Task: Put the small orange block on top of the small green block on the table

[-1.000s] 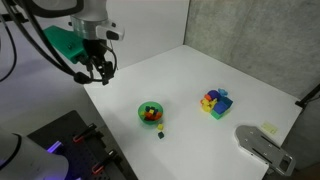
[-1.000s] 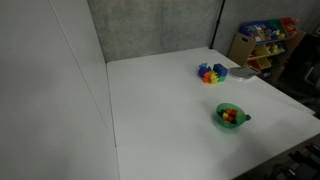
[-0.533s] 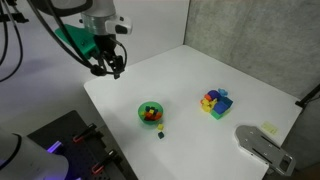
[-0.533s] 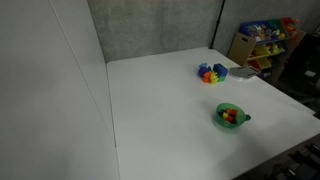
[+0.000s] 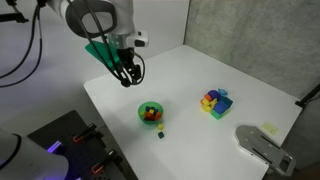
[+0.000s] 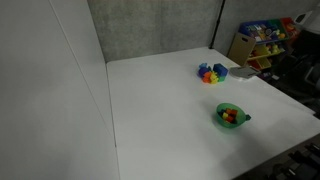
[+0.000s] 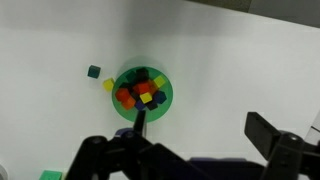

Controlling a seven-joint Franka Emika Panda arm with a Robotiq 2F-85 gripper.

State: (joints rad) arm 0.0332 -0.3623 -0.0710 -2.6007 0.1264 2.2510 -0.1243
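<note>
The small green block [image 7: 94,71] sits alone on the white table [image 7: 230,70], just off the green bowl [image 7: 163,100]; it also shows in an exterior view [image 5: 160,133]. A small orange block [image 7: 127,100] lies inside the bowl among red, yellow and blue cubes. A yellow cube [image 7: 108,86] lies against the bowl's rim. My gripper [image 7: 205,130] is open and empty, well above the table beside the bowl. In an exterior view it [image 5: 128,72] hangs up and to the left of the bowl [image 5: 151,113].
A multicoloured block cluster [image 5: 214,102] stands on the table past the bowl and shows in both exterior views [image 6: 211,72]. A grey device [image 5: 262,148] sits at the table's corner. A toy shelf [image 6: 262,40] stands beyond the table.
The arm has swung from the table's far left edge in over the table, toward the green bowl. The blocks and the bowl have not moved.
</note>
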